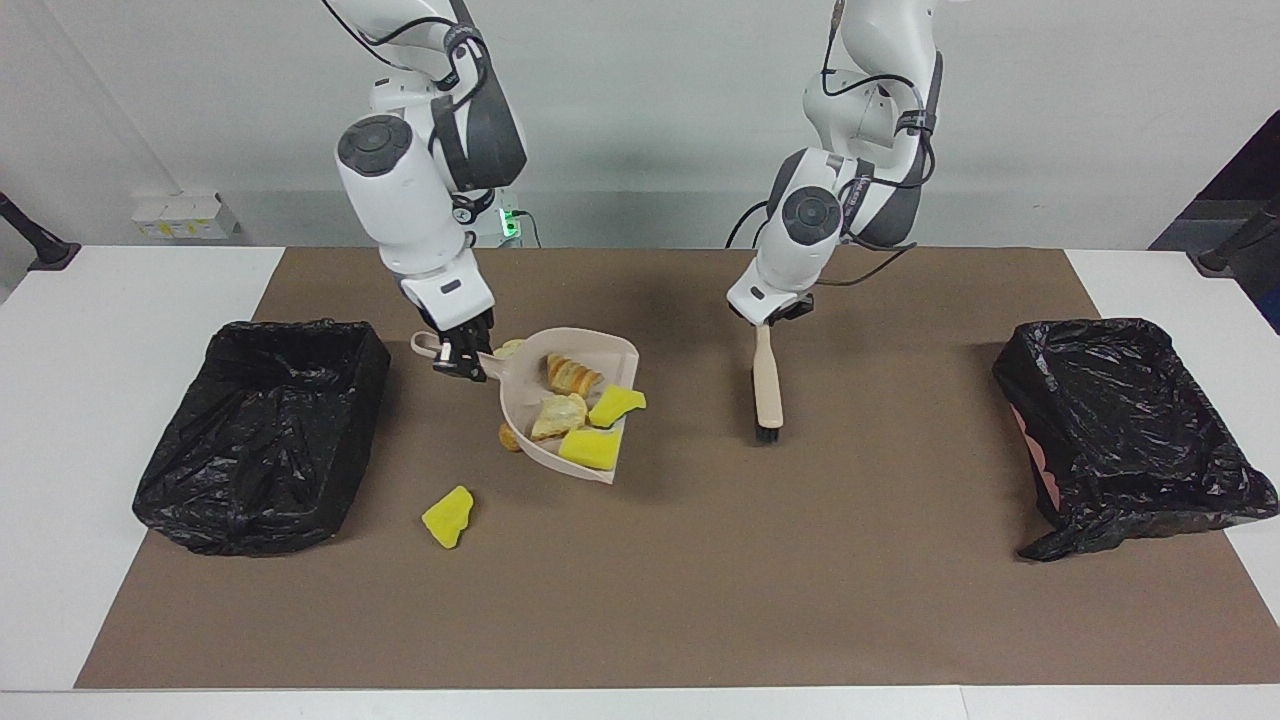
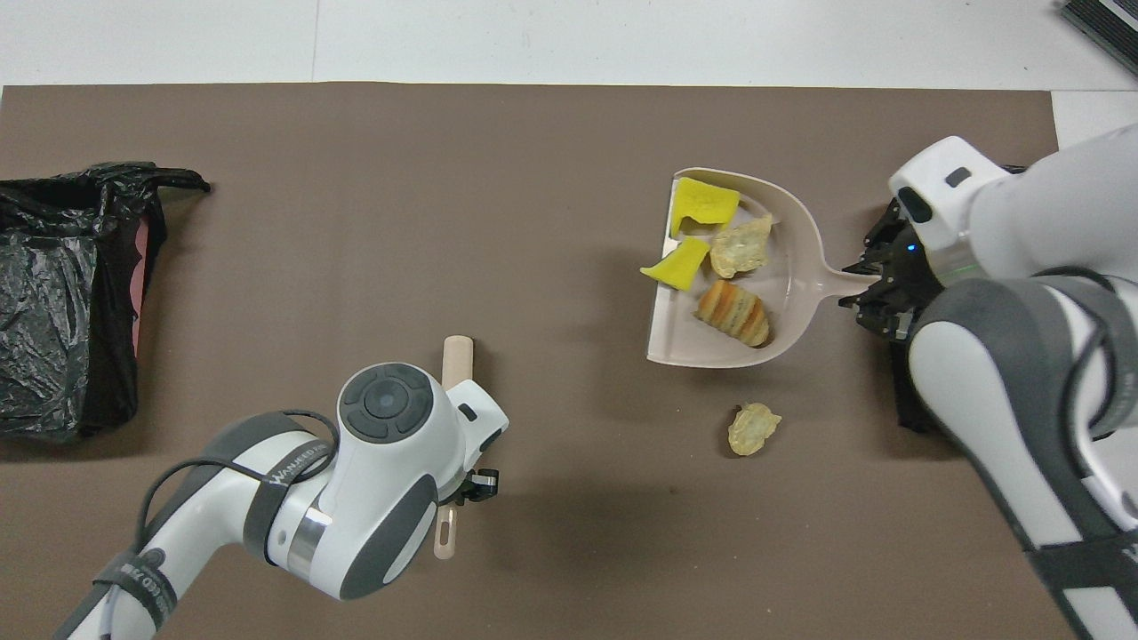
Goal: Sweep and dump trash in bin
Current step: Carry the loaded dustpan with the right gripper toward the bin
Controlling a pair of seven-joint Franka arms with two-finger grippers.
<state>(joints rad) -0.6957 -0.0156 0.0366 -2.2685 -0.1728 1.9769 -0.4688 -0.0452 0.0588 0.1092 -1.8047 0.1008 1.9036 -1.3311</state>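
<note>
Dustpan, clamped in our right end effector, carried four scraps; three remained on table. Left end effector gripped brush; nothing dumped.

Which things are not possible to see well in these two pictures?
- Overhead view: the dustpan covers the loose yellow scrap, and the right arm most of the bin at its end.
- Facing view: the dustpan hides most of a brown lump.
- Overhead view: the edge cuts the other bin.

a lab: two robot arms at a paper-covered table.
</note>
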